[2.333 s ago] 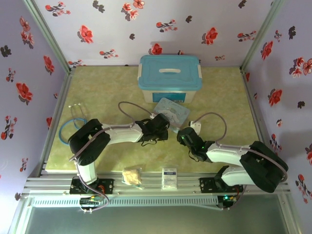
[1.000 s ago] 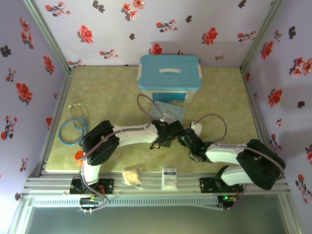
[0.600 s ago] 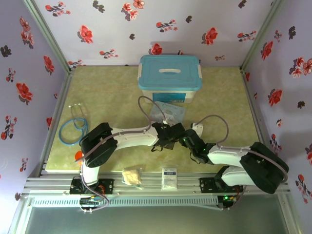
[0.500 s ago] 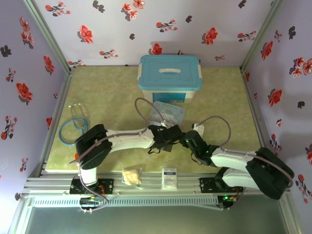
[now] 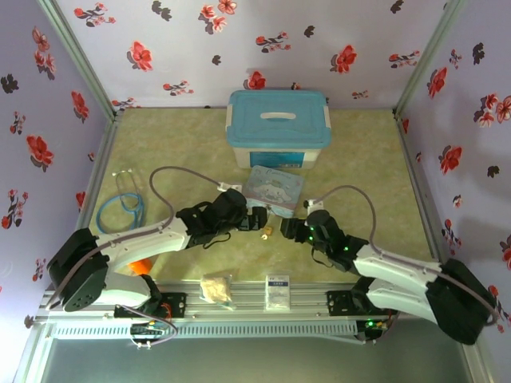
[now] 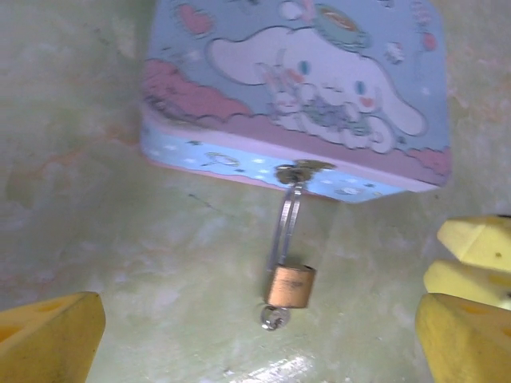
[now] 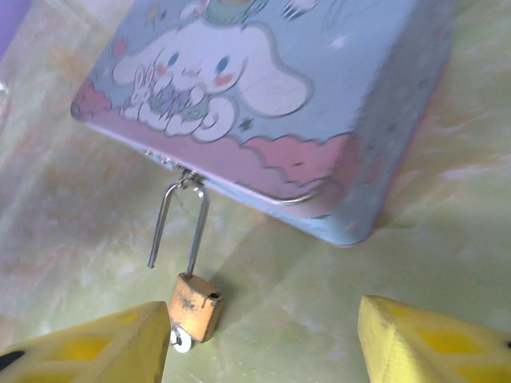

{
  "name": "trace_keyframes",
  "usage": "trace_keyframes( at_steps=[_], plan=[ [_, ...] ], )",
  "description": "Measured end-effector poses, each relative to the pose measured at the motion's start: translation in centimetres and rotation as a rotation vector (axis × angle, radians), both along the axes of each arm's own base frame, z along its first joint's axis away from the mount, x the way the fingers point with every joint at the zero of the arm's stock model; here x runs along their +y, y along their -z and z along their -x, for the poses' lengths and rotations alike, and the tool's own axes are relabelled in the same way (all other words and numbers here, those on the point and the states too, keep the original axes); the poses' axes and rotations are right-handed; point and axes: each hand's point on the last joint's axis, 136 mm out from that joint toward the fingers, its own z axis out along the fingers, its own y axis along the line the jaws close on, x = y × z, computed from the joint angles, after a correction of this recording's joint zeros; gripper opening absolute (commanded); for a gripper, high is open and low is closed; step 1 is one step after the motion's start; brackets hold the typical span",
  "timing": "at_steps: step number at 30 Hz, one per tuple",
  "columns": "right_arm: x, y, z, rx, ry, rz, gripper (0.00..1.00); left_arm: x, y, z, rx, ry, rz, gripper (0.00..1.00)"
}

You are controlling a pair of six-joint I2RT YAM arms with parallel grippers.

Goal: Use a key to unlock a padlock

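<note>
**Both pairs of fingers released around the opened padlock**

The left fingers [image 6: 49,339] are spread wide and nothing is held between them. The padlock [image 6: 291,285] is seen on the worktop [image 6: 96,239] in the gap ahead of them. The right fingers [image 7: 89,351] are likewise parted and empty, with the brass body lying just beside one yellow pad, unclamped. The thin silver shackle is hooked through the hasp of the blue cartoon tin [image 6: 295,72]. In the right wrist view one leg is seated in the body and the other ends free, so the lock is shown open. A small greyish metal head, taken to be the key [image 6: 273,317], is seen at the bottom end of the body. From above, the padlock is found between the two wrists, on the near side of the tin. Behind the tin a lidded blue storage box [image 5: 278,128] is set. A blue stethoscope [image 5: 120,209] is laid near the worktop's left edge.
</note>
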Motion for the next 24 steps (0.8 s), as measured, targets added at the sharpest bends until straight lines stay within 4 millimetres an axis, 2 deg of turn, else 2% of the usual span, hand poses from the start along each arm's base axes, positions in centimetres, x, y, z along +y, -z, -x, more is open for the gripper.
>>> trace_keyframes(
  at_steps=[4,8,15,24],
  plan=[
    [3.7,0.5,-0.5,0.044,-0.07,0.059,0.58,1.1,1.4,0.0,0.037,-0.033,0.021,1.0],
    [5.7,1.3,-1.4,0.074,-0.081,0.1,0.53,0.8,1.1,0.1,0.043,-0.038,0.051,1.0],
    [5.0,5.2,-1.2,0.154,-0.058,0.203,0.49,1.4,1.4,0.5,0.05,-0.053,0.07,1.0],
    [5.0,5.5,-1.6,0.151,-0.037,0.218,0.34,1.4,1.4,0.5,0.049,-0.056,0.074,1.0]
  ],
)
